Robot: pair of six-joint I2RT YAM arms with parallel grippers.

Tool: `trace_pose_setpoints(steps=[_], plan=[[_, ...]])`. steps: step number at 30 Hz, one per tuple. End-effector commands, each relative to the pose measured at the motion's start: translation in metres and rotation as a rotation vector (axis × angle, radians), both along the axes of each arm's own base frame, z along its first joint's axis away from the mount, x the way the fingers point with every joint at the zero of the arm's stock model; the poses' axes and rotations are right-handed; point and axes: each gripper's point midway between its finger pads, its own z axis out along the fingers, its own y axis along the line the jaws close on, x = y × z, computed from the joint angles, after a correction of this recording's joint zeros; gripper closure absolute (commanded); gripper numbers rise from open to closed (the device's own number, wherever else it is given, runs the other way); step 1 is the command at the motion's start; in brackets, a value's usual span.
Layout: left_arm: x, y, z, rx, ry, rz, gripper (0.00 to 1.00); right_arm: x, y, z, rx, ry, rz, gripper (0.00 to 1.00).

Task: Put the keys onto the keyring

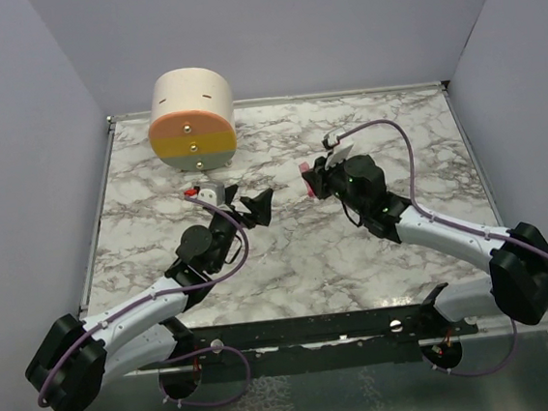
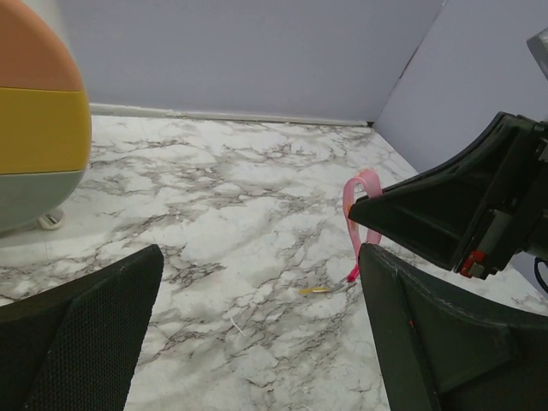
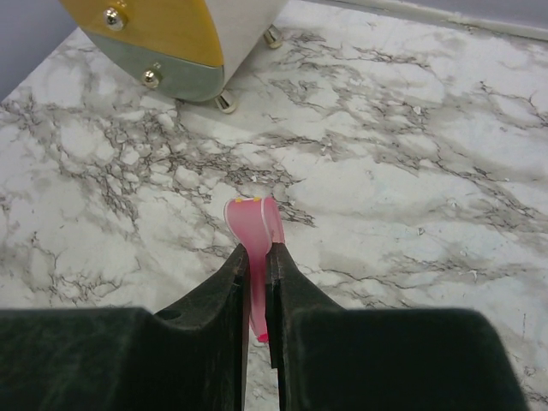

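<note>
Top external view: marble counter (image 1: 356, 246), cream-and-orange cylinder (image 1: 193, 121) at back, left of centre, well apart from both arms, blocking nothing. Left pincer (image 1: 247, 203) spread wide, empty, facing right pincer (image 1: 310, 180), which is clamped on pink keyring (image 3: 253, 224), strap looping above fingers, lower end hanging well above counter. Key (image 2: 315, 290) hangs in the air from that end. Risk: hanging key swings when nudged; limp strap sways, ring misses key.
</note>
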Motion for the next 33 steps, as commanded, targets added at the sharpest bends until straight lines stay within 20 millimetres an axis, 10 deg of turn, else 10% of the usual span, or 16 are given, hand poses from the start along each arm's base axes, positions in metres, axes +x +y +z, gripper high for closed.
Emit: trace_pose_setpoints(steps=[1,19,33], plan=[[0.000,0.007,0.001,0.000,-0.002,0.010,0.01,0.000,0.011,0.014,0.037,-0.012,0.037,0.89],[0.012,0.011,-0.015,0.015,0.041,0.016,0.01,0.036,0.020,-0.058,-0.086,0.095,-0.046,0.89],[0.016,0.016,-0.017,0.003,0.053,0.012,0.01,0.008,0.029,-0.019,-0.015,0.062,0.085,0.90]])
